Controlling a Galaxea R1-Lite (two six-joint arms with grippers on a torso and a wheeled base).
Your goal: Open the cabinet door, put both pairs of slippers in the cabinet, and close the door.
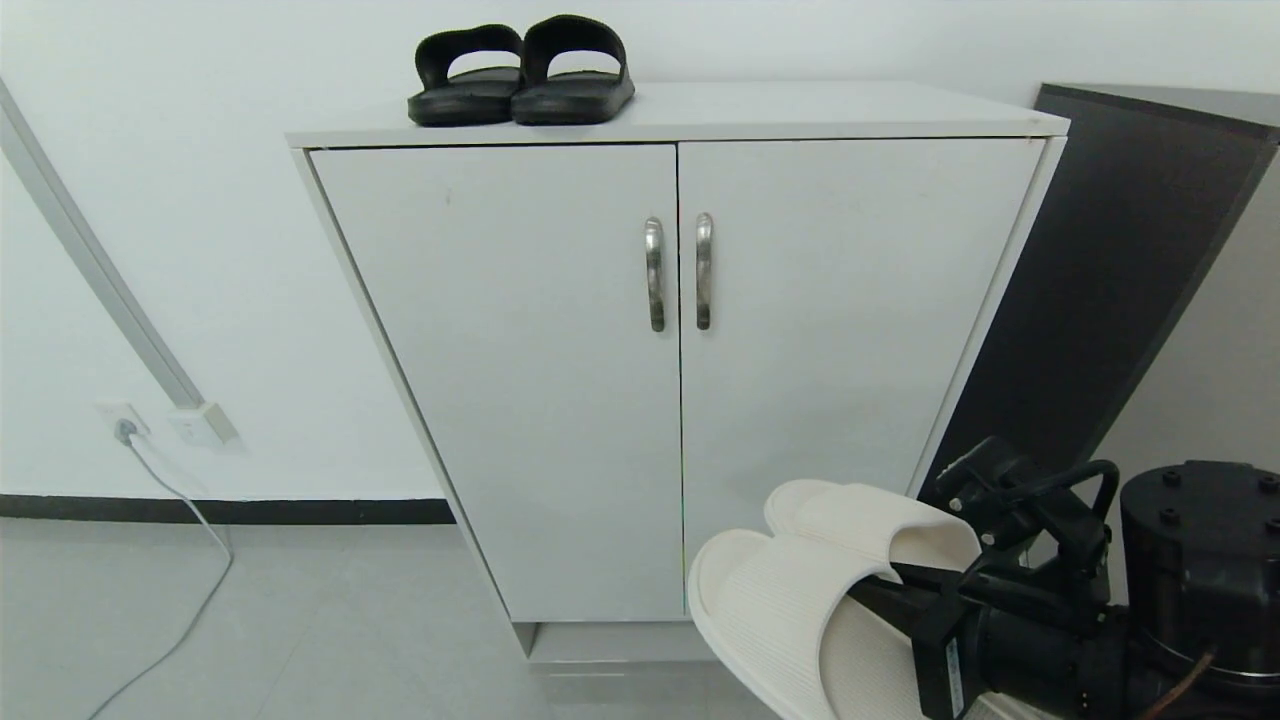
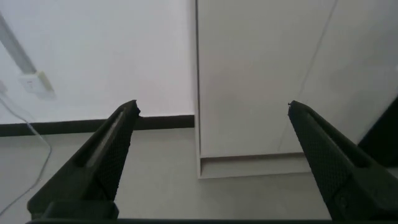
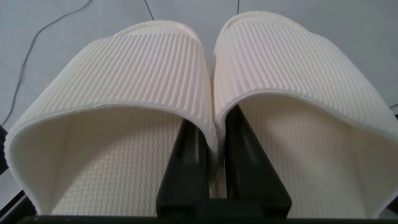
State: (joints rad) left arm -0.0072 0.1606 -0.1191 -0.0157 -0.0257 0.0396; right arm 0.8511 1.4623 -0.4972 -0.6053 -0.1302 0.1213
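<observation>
No readable words, numbers or signs anywhere. Small white label (image 1: pixel 951 672) on the right arm (image 1: pixel 1030 640), print too small to make out.

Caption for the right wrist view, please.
Right gripper shut on the touching inner edges of the white slipper pair, floor below.

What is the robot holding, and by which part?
The right claw pinches the white slippers by their touching inner strap edges. The left claw is open, holding nothing.
</observation>
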